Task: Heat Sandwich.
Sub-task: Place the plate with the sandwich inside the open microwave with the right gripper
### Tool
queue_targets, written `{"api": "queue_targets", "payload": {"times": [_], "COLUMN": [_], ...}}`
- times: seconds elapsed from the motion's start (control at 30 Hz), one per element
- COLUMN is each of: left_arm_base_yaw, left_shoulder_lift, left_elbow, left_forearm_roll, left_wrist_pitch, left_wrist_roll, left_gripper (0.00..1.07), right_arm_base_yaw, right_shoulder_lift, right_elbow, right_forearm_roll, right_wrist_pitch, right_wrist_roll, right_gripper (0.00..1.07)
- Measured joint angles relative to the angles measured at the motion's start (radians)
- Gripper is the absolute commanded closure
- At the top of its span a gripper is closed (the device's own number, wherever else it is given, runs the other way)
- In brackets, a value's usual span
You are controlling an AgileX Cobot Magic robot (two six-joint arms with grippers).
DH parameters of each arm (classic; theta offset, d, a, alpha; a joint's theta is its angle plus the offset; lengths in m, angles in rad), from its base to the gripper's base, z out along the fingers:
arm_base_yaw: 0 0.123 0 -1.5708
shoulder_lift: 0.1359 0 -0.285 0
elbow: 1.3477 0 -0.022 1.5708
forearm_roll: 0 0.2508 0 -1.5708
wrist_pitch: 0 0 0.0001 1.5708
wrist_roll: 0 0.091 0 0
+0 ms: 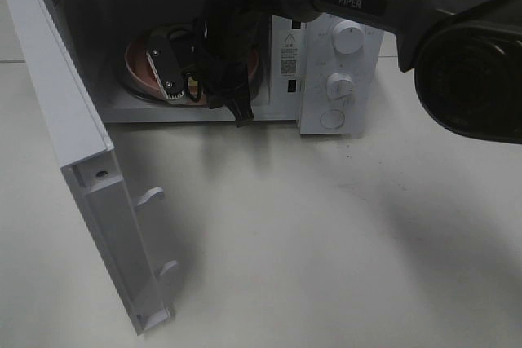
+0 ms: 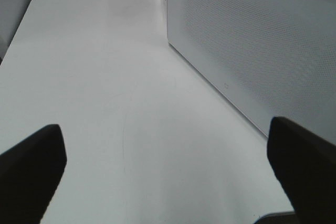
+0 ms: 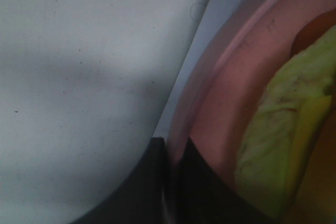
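Note:
The microwave (image 1: 338, 63) stands with its door (image 1: 73, 144) swung open to the left. Inside the cavity lies the round pink plate (image 1: 137, 61). My right arm reaches in from the upper right, and my right gripper (image 1: 175, 79) covers most of the plate, hiding the sandwich in the exterior high view. In the right wrist view my right gripper (image 3: 169, 177) is shut on the plate's rim (image 3: 210, 77), and the sandwich (image 3: 283, 140) shows its yellow-green filling close by. My left gripper (image 2: 168, 182) hangs open over bare table, holding nothing.
The open door juts toward the table's front on the left. The microwave's perforated white side wall (image 2: 252, 45) runs close beside my left gripper. The white table (image 1: 326, 234) spreads in front of the microwave, and my right arm blocks the upper right.

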Motion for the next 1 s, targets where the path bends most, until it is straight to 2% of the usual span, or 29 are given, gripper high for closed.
{"api": "queue_targets", "payload": {"times": [0.2, 0.33, 0.4, 0.43, 0.47, 0.5, 0.53, 0.57, 0.6, 0.67, 0.7, 0.8, 1.0], "left_arm_base_yaw": [0.000, 0.000, 0.000, 0.000, 0.000, 0.000, 0.000, 0.000, 0.000, 0.000, 0.000, 0.000, 0.000], "left_shoulder_lift": [0.000, 0.000, 0.000, 0.000, 0.000, 0.000, 0.000, 0.000, 0.000, 0.000, 0.000, 0.000, 0.000], "left_elbow": [0.000, 0.000, 0.000, 0.000, 0.000, 0.000, 0.000, 0.000, 0.000, 0.000, 0.000, 0.000, 0.000], "left_forearm_roll": [0.000, 0.000, 0.000, 0.000, 0.000, 0.000, 0.000, 0.000, 0.000, 0.000, 0.000, 0.000, 0.000], "left_wrist_pitch": [0.000, 0.000, 0.000, 0.000, 0.000, 0.000, 0.000, 0.000, 0.000, 0.000, 0.000, 0.000, 0.000], "left_wrist_roll": [0.000, 0.000, 0.000, 0.000, 0.000, 0.000, 0.000, 0.000, 0.000, 0.000, 0.000, 0.000, 0.000], "left_gripper": [0.05, 0.05, 0.05, 0.05, 0.05, 0.05, 0.05, 0.05, 0.05, 0.05, 0.05, 0.05, 0.05], "right_arm_base_yaw": [-0.003, -0.003, -0.003, -0.003, -0.003, -0.003, -0.003, -0.003, -0.003, -0.003, -0.003, -0.003, -0.003], "right_shoulder_lift": [0.004, 0.004, 0.005, 0.005, 0.005, 0.005, 0.005, 0.005, 0.005, 0.005, 0.005, 0.005, 0.005], "right_elbow": [0.000, 0.000, 0.000, 0.000, 0.000, 0.000, 0.000, 0.000, 0.000, 0.000, 0.000, 0.000, 0.000], "right_forearm_roll": [-0.020, -0.027, -0.029, -0.029, -0.029, -0.029, -0.029, -0.029, -0.029, -0.029, -0.029, -0.023, 0.010], "right_wrist_pitch": [-0.026, -0.037, -0.054, -0.054, -0.060, -0.067, -0.082, -0.088, -0.088, -0.106, -0.108, -0.113, -0.117], "right_wrist_roll": [0.003, 0.003, 0.003, 0.003, 0.003, 0.008, 0.027, 0.037, 0.037, 0.077, 0.086, 0.101, 0.107], "right_gripper": [1.01, 0.94, 0.83, 0.83, 0.78, 0.72, 0.58, 0.51, 0.51, 0.34, 0.31, 0.25, 0.27]}}
